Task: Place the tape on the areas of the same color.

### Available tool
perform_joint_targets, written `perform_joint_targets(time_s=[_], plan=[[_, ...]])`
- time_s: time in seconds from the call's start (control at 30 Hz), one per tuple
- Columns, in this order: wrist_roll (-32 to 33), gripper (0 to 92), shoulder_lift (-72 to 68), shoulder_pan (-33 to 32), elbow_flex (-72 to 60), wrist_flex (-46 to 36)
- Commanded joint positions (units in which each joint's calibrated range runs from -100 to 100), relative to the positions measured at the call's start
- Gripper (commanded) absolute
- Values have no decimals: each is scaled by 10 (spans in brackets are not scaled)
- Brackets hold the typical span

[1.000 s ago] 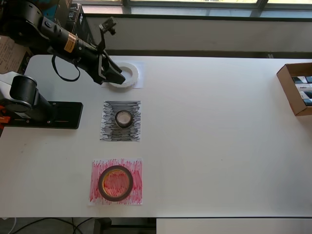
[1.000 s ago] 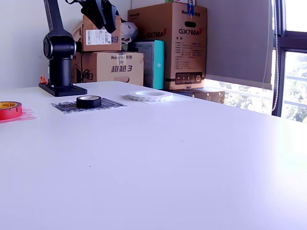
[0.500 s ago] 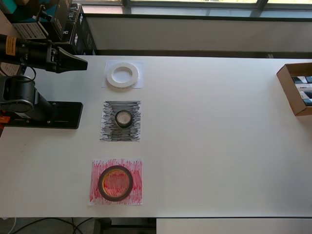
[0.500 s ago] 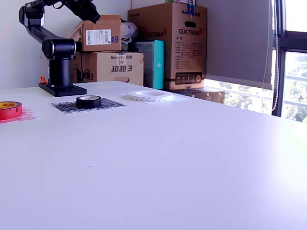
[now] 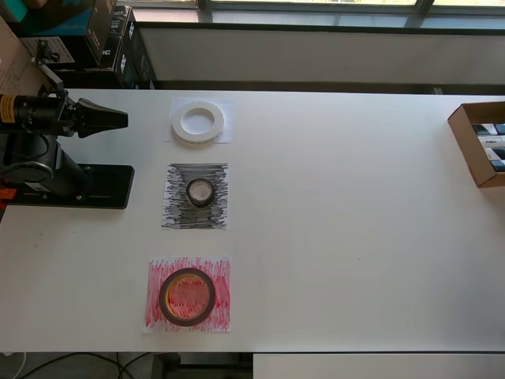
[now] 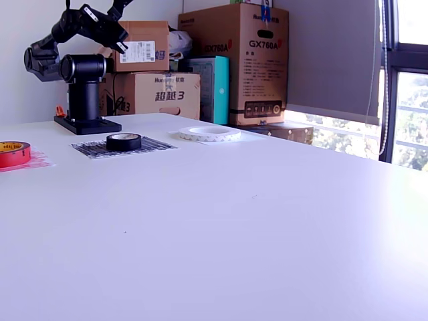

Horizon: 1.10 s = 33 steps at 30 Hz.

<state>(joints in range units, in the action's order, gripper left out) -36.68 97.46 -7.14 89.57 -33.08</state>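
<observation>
Counter [image 5: 355,237] layout, overhead view, bottom to top of frame: red-brown roll [image 5: 187,296] on the red sheet [image 5: 222,312], black roll [image 5: 200,192] on the black sheet [image 5: 177,213], white roll [image 5: 197,122] on the white sheet [image 5: 226,134]. An open cardboard box [image 5: 473,150] occupies the right edge. The hand [image 5: 118,120], at upper left, sits folded above the arm base [image 5: 102,185], well apart from all rolls, fingers pressed together, holding nothing. Stacked cartons [image 6: 234,60] stand behind the counter.
</observation>
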Motion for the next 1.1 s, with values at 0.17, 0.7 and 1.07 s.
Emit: perform_joint_targets(time_s=[0.17,0.7,1.07], plan=[[-1,0,20,0,102,217],[6,3,17,-1,97,121],[6,2,17,-1,97,121]])
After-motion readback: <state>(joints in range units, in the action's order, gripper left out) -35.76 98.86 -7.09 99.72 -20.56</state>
